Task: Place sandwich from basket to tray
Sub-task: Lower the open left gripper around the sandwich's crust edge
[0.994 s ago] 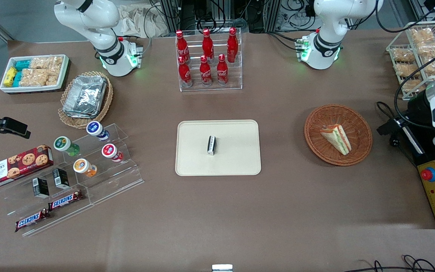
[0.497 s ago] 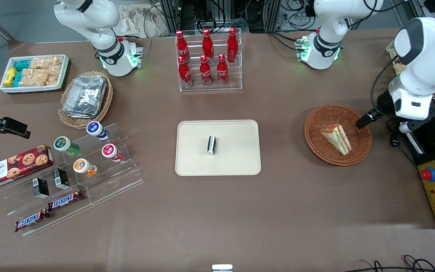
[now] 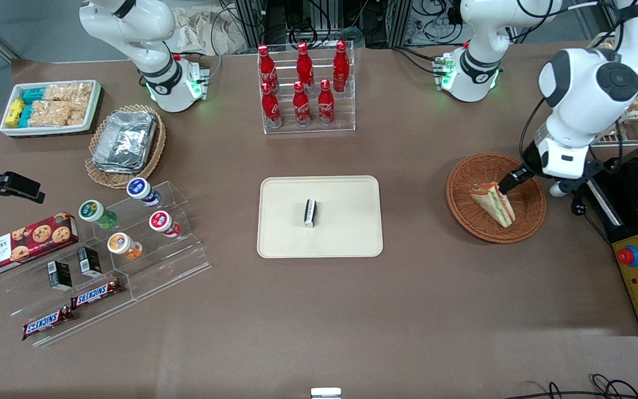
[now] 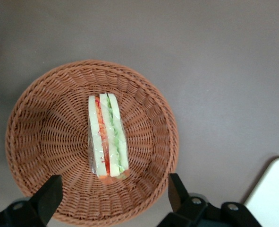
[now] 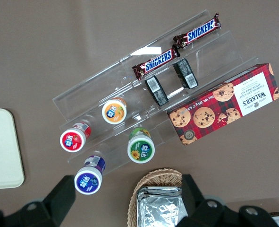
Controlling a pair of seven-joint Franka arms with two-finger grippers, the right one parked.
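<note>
sandwich (image 3: 493, 203): lies in the basket, wrapped in clear film, cut edge up showing green and red-orange layers (image 4: 107, 137)
basket (image 3: 529, 224): round, reddish-brown wicker, on the brown table toward the working arm's end; sandwich is the only thing in it (image 4: 49, 123)
gripper (image 3: 510, 181): above the basket, over the part of its rim farther from the front camera, well above the sandwich's end; in the wrist view it is midway between the two dark fingertips (image 4: 112, 196)
fingers (image 4: 48, 195): spread wide, wider than the sandwich, nothing between them, not touching sandwich or basket
tray (image 3: 346, 233): cream, rectangular, mid-table, well apart from the basket; one corner of it shows in the wrist view (image 4: 274, 198)
small box (image 3: 310, 213): dark with white ends, on the tray near its middle
bottle rack (image 3: 307, 86): clear stand with six red bottles, farther from the front camera than the tray
foil basket (image 3: 125, 145): paler wicker holding foil containers, toward the parked arm's end
cookie box (image 3: 24, 244): red, toward the parked arm's end, next to the clear stepped stand
chocolate bars (image 3: 95, 292): two, on the stand's lowest step
</note>
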